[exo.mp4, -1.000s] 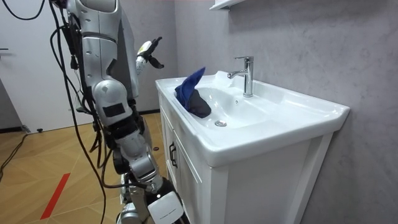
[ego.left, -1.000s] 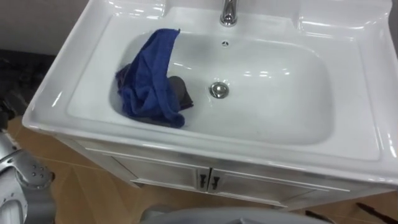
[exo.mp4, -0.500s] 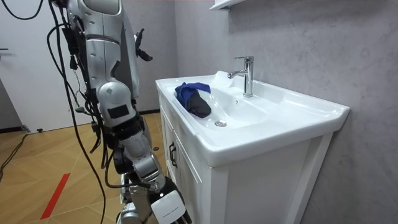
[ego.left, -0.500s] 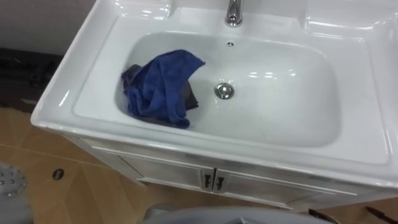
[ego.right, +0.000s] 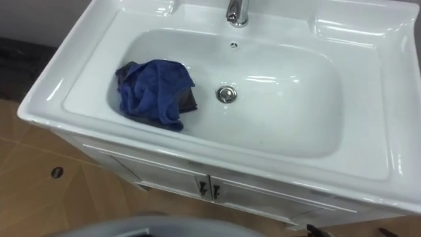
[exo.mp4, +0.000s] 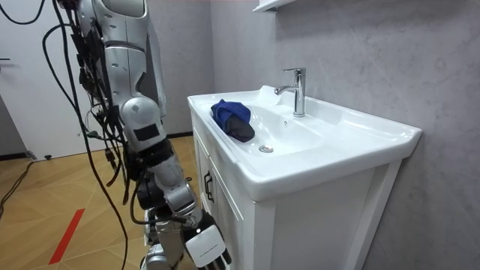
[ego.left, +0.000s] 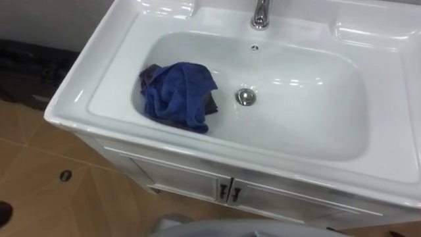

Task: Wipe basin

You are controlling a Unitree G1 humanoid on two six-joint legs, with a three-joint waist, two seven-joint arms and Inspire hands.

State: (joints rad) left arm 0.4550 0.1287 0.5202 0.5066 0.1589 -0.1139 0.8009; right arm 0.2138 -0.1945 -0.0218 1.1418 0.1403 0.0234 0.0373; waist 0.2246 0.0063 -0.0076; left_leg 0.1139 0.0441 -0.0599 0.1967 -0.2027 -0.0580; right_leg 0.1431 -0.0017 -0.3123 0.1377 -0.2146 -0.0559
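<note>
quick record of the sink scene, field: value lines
basin: white ceramic basin on a white cabinet
drain: round metal drain, uncovered
cloth: blue cloth bunched in the bowl's left part, left of the drain, no hand on it
tap: chrome tap at the back rim
right hand: low beside the cabinet front

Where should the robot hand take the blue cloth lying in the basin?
Probably pinch the raised bunch at the top of the blue cloth, coming down from above: it lies crumpled on the left slope of the basin, beside the drain.
</note>
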